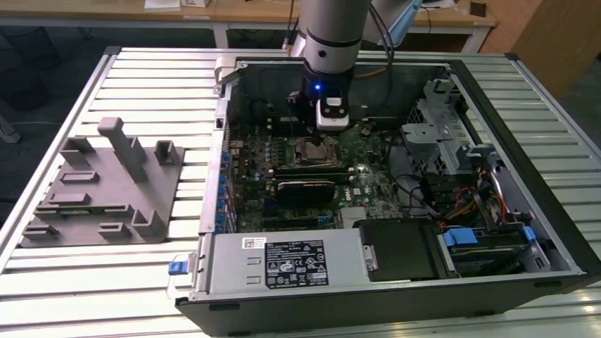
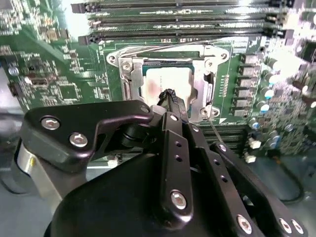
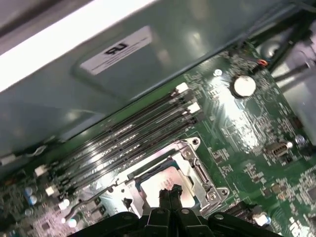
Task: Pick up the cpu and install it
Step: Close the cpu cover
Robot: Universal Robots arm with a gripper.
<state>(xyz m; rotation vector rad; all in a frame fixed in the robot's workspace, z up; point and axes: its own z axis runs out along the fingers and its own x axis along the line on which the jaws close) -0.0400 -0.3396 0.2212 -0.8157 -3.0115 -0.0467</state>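
Open desktop computer case (image 1: 222, 127) on a slatted table (image 1: 112, 282), with my arm reaching down over the motherboard (image 1: 376, 176). The cpu (image 2: 165, 79) lies flat inside the metal socket frame (image 2: 210, 74), beside the memory slots (image 3: 128, 133). The gripper (image 3: 169, 191) has its two fingertips pressed together with nothing between them, poised over the chip's pale top. I judge this to be the seating stage: the chip is in place, not carried. Any further move calls for a straight, gentle motion so the tips do not drag it askew. I cannot tell whether the tips touch the chip, whether it sits flush, or whether the frame's lever is latched. In the second wrist view the gripper body hides part of the socket.
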